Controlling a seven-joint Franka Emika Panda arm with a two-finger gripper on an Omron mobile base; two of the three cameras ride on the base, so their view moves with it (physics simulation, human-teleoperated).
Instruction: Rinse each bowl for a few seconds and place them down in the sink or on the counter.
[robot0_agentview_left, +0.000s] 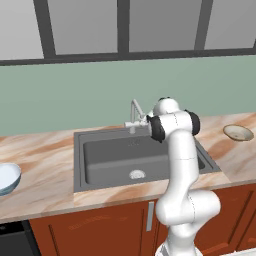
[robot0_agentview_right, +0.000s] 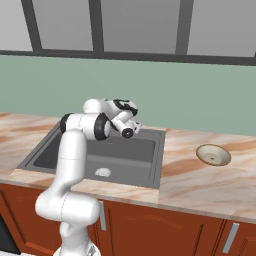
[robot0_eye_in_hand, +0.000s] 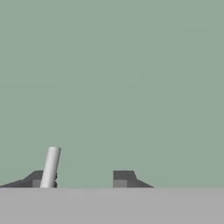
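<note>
Bowls: blue-white (robot0_agentview_left: 7, 177), tan (robot0_agentview_left: 238, 132) on counter (robot0_agentview_left: 45, 165) | sink (robot0_agentview_left: 107, 160) holds neither

A large rectangular dark grey sink (robot0_agentview_left: 125, 160) with a round silver drain (robot0_agentview_left: 137, 174) is sunk into the long peach-and-cream marble-patterned counter (robot0_agentview_left: 45, 170) over reddish-brown wooden cabinets (robot0_agentview_left: 95, 230). The white robot arm (robot0_agentview_left: 180, 165) reaches up to the slim silver tap (robot0_agentview_left: 135, 115) at the basin's back edge. A glossy pale blue-white bowl (robot0_agentview_left: 7, 177) sits at the far left, and a shallow beige-tan bowl (robot0_agentview_left: 238, 132) on the right.
</note>
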